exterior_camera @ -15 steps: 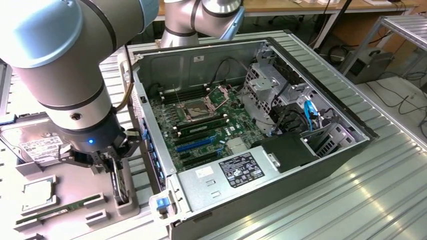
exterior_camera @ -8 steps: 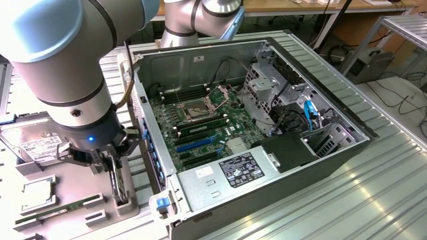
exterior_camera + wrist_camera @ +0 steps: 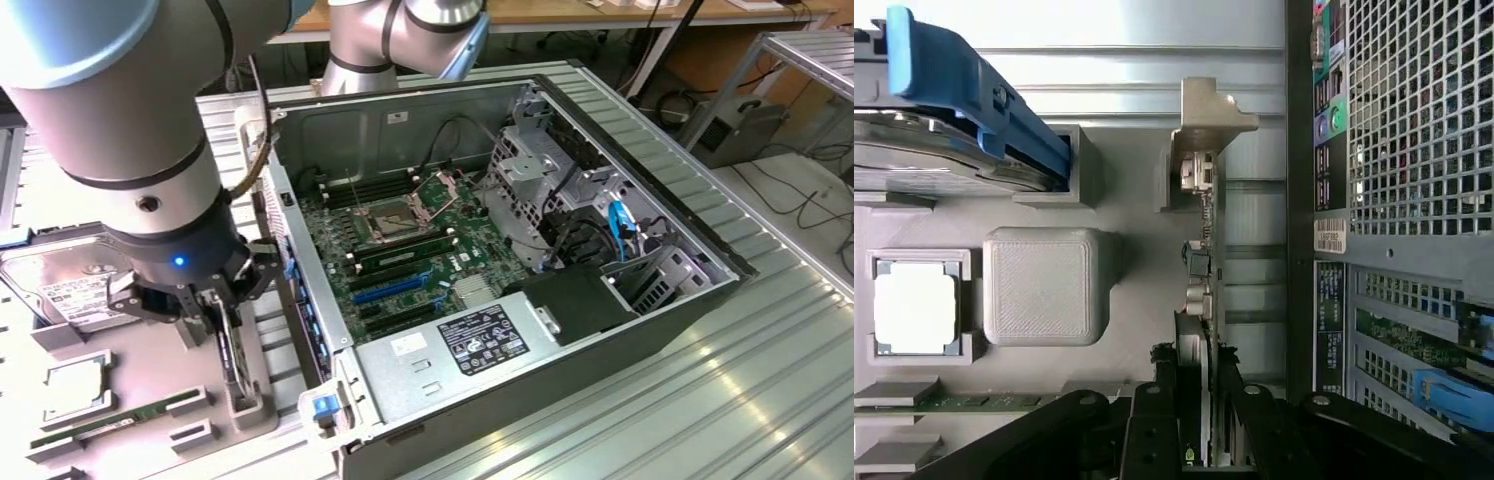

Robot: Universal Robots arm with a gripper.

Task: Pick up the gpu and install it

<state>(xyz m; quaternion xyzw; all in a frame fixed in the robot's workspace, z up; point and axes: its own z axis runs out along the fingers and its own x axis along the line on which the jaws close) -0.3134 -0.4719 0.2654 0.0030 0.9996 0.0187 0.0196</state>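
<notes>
Wrist view: thin gpu point(image 3: 1199, 300), edge-on, upright in grey holder point(image 3: 1134, 200).

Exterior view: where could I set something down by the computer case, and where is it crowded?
Free: the ribbed table on the exterior view's right, between the computer case and the table's edge. Crowded: the grey tray on the exterior view's left, holding the hard drive and the gpu, with the gripper at the gpu.

Nothing is legible. The black label point(image 3: 483, 340) on the power supply point(image 3: 416, 375), lower centre in the exterior view, and the white label point(image 3: 78, 295) on the hard drive point(image 3: 40, 262), at its left edge, carry print too small to read.
</notes>
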